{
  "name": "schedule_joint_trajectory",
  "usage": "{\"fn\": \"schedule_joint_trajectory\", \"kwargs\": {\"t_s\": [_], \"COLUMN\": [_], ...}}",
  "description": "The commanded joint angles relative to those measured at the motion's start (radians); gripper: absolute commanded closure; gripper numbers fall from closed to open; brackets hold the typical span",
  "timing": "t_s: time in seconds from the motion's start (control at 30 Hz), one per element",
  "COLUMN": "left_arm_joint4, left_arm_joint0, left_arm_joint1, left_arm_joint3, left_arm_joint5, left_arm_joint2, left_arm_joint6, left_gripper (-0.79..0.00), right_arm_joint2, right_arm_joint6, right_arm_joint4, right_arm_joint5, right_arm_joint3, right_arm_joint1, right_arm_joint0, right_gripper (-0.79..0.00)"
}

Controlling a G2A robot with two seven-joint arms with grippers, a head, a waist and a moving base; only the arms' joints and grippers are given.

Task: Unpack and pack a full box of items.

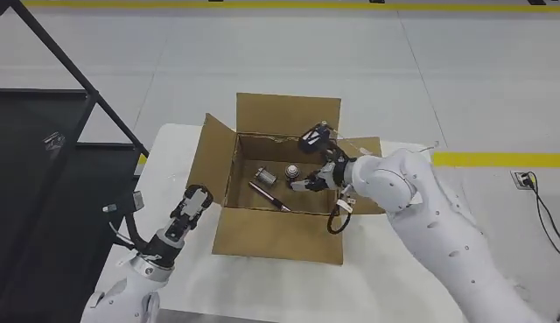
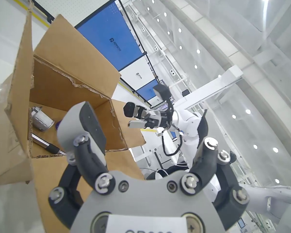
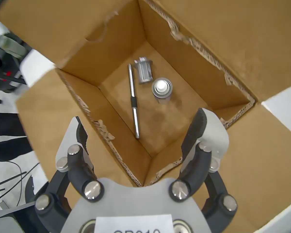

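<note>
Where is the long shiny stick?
In the right wrist view the long shiny stick lies flat on the floor of the cardboard box, beside the grey cylinder and near the small upright can.

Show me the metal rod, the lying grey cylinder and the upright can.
metal rod (image 3: 133, 101): right wrist view, black grip.
grey cylinder (image 3: 144, 73): right wrist view, ribbed side.
upright can (image 3: 161, 86): right wrist view, top.
</note>
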Motion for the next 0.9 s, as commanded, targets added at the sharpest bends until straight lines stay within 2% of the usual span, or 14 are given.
{"fn": "schedule_joint_trajectory", "kwargs": {"t_s": [0.0,0.17,0.33,0.47,0.7,0.87], "left_arm_joint4": [-0.008,-0.043,-0.080,-0.101,-0.113,-0.124], "left_arm_joint0": [-0.002,0.001,0.007,0.011,0.012,0.007], "left_arm_joint1": [0.000,0.004,0.008,0.013,0.018,0.023], "left_arm_joint3": [0.000,-0.004,-0.012,-0.011,0.006,0.018], "left_arm_joint5": [0.021,0.053,0.069,0.068,0.060,0.057], "left_arm_joint2": [-0.002,-0.025,-0.051,-0.067,-0.072,-0.070], "left_arm_joint6": [0.026,0.060,0.066,0.062,0.055,0.042], "left_gripper": [-0.785,-0.785,-0.785,-0.785,-0.785,-0.785], "right_arm_joint2": [-0.086,-0.204,-0.281,-0.338,-0.392,-0.412], "right_arm_joint6": [0.024,-0.039,-0.124,-0.160,-0.259,-0.307], "right_arm_joint4": [-0.049,-0.019,0.009,0.006,0.054,0.073], "right_arm_joint5": [0.041,0.036,-0.044,-0.058,-0.115,-0.110], "right_arm_joint3": [0.072,0.279,0.437,0.552,0.754,0.866], "right_arm_joint1": [-0.025,-0.093,-0.153,-0.204,-0.292,-0.347], "right_arm_joint0": [0.060,0.161,0.230,0.271,0.314,0.335], "right_gripper": [-0.785,-0.785,-0.785,-0.785,-0.785,-0.785]}}
